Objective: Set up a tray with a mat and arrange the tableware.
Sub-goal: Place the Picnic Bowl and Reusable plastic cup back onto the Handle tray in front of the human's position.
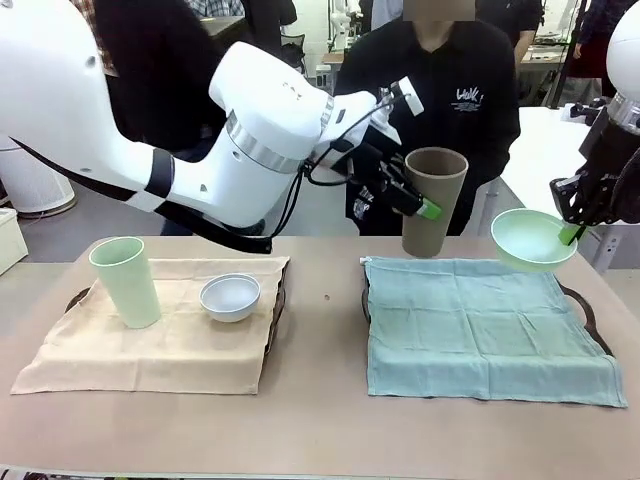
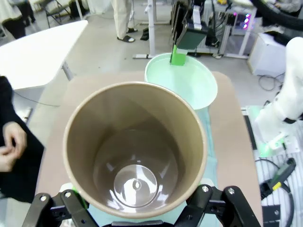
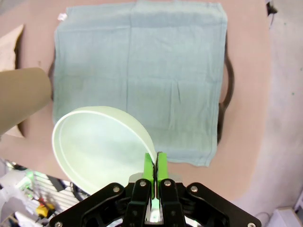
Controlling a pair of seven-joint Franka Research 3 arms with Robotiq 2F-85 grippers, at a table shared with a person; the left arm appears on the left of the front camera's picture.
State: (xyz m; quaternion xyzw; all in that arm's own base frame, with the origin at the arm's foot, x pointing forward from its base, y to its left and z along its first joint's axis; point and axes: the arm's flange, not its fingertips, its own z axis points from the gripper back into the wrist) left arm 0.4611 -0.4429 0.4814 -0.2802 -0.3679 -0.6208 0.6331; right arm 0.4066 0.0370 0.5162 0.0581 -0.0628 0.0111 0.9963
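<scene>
Pale green cup [image 1: 126, 281] and white bowl [image 1: 230, 297] rest on the beige mat [image 1: 150, 350] at the desk's left edge. Left gripper [image 1: 425, 208] clamps the brown cup [image 1: 434, 201] aloft; right gripper [image 1: 573, 232] pinches the mint bowl [image 1: 531, 241] over the blue mat's [image 1: 485, 325] far right corner.

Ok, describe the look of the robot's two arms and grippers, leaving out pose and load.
The left arm is glossy white with rounded links, a silver ring at one joint, a black band and black cables near the wrist. Its left gripper is black with green pads. The right gripper is also black, with bright green pads and bolted finger links.
</scene>
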